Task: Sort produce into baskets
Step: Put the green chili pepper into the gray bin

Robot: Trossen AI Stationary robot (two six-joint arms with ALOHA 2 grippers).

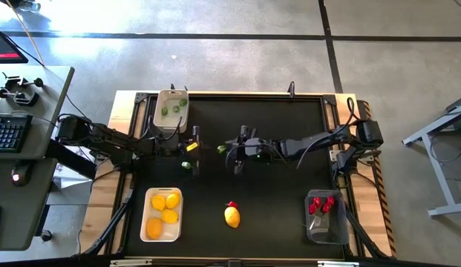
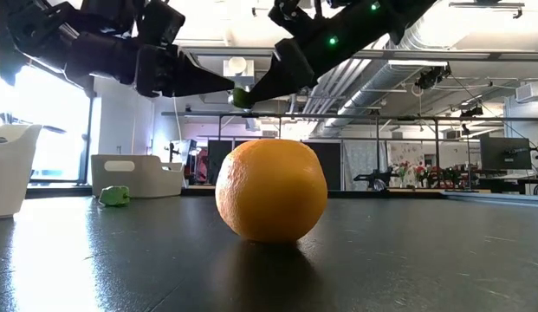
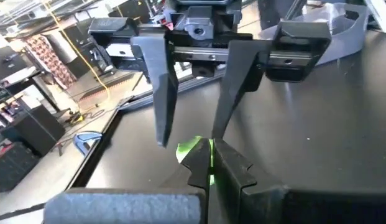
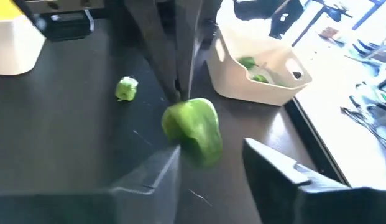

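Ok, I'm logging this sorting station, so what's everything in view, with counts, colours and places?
White tray: one, front left, holding four yellow-orange lemons.
Beige tub: one, back left, green pieces inside.
Clear bin: one, front right, red pieces inside.
Loose orange: one, orange-coloured, front centre, small red piece touching it.
Loose green piece: one, on the table left of centre.
Held green piece: one, mid-air, centre.
Left gripper: shut on the held green piece.
Right gripper: open, alongside it.
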